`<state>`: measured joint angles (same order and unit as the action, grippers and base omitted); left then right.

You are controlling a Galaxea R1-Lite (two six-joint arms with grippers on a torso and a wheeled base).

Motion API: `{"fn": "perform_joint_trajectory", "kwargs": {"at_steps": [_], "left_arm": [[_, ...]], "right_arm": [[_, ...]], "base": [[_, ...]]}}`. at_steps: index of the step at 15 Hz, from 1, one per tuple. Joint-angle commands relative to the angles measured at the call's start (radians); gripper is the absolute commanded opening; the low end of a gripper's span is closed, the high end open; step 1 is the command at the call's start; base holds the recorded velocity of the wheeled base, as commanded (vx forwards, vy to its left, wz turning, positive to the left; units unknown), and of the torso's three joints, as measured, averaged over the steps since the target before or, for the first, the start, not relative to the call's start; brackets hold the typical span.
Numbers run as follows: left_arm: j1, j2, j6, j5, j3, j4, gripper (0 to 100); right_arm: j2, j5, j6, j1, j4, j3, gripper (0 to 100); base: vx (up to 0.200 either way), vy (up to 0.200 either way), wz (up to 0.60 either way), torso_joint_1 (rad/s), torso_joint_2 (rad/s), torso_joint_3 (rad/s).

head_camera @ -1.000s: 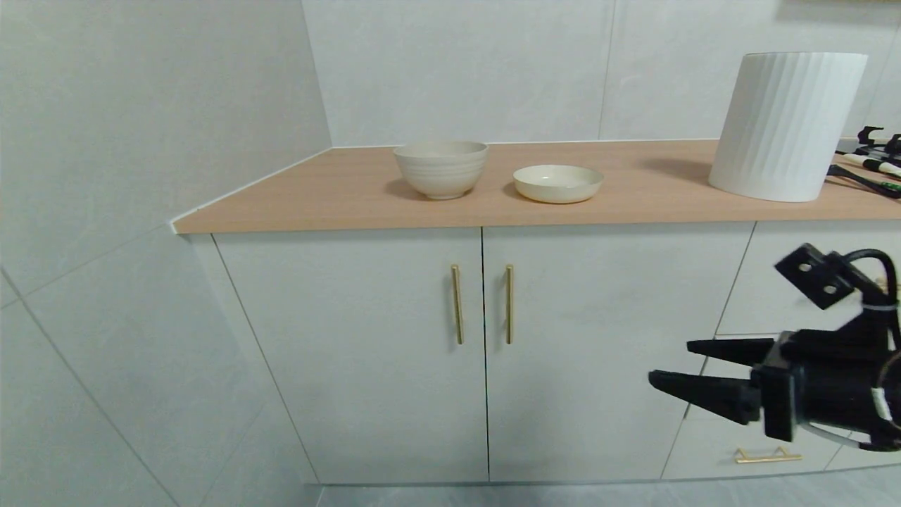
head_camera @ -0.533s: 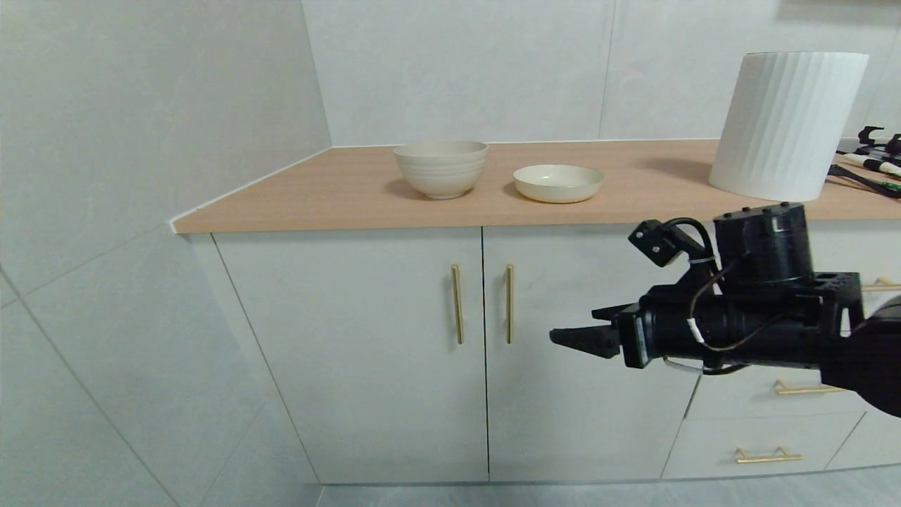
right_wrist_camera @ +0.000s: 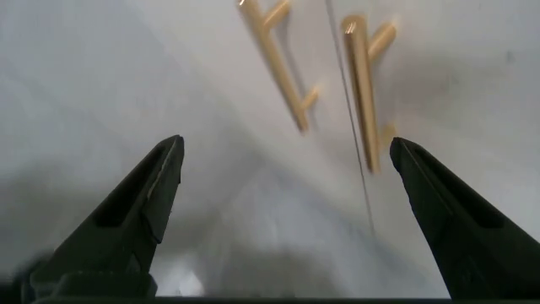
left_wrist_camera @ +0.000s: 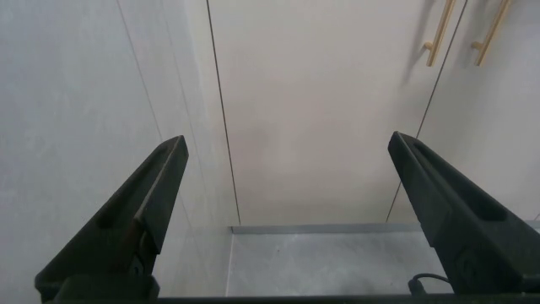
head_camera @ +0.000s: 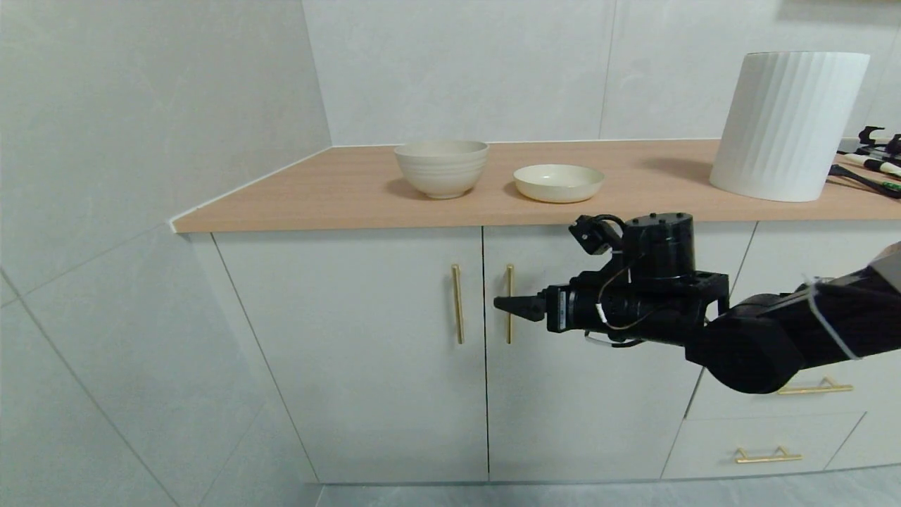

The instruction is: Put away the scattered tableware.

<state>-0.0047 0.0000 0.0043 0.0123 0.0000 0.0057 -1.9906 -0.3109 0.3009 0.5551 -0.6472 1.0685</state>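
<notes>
One ribbed, matte beige bowl [head_camera: 441,167] and one smooth, shallow cream dish [head_camera: 558,183] sit side by side, not touching, on the wood-grain desk [head_camera: 317,201] in the upper middle of the head view. A tall white fluted cylinder [head_camera: 787,125] stands at upper right, with dark utensils [head_camera: 869,165] beyond it. Below, two flat pale cabinet doors [head_camera: 366,352] carry two slim brass bar handles [head_camera: 457,304]. The black right end effector [head_camera: 503,305], fingers spread wide, points at the right-hand handle [head_camera: 509,304], just beside it. The left end effector [left_wrist_camera: 287,145] is likewise spread, facing a door's foot and the grey floor [left_wrist_camera: 321,262].
</notes>
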Motion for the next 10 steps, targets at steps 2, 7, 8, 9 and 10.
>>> {"fn": "perform_joint_trajectory", "kwargs": {"at_steps": [2,7,8,9,10], "left_arm": [[0.000,0.000,0.000,0.000,0.000,0.000,100],[0.000,0.000,0.000,0.000,0.000,0.000,100],[0.000,0.000,0.000,0.000,0.000,0.000,100],[0.000,0.000,0.000,0.000,0.000,0.000,100],[0.000,0.000,0.000,0.000,0.000,0.000,100]], "right_arm": [[-0.163,0.082,0.041,0.028,-0.078,0.044,100],[-0.198,0.105,0.073,0.031,-0.117,0.073,100],[-0.217,0.108,0.080,0.039,-0.172,0.073,100],[-0.227,0.108,0.080,0.039,-0.196,0.073,100],[-0.235,0.108,0.080,0.040,-0.203,0.085,100]], "base": [[0.000,0.000,0.00,0.000,0.00,0.000],[0.000,0.000,0.00,0.000,0.00,0.000],[0.000,0.000,0.00,0.000,0.00,0.000],[0.000,0.000,0.00,0.000,0.00,0.000],[0.000,0.000,0.00,0.000,0.00,0.000]]}}
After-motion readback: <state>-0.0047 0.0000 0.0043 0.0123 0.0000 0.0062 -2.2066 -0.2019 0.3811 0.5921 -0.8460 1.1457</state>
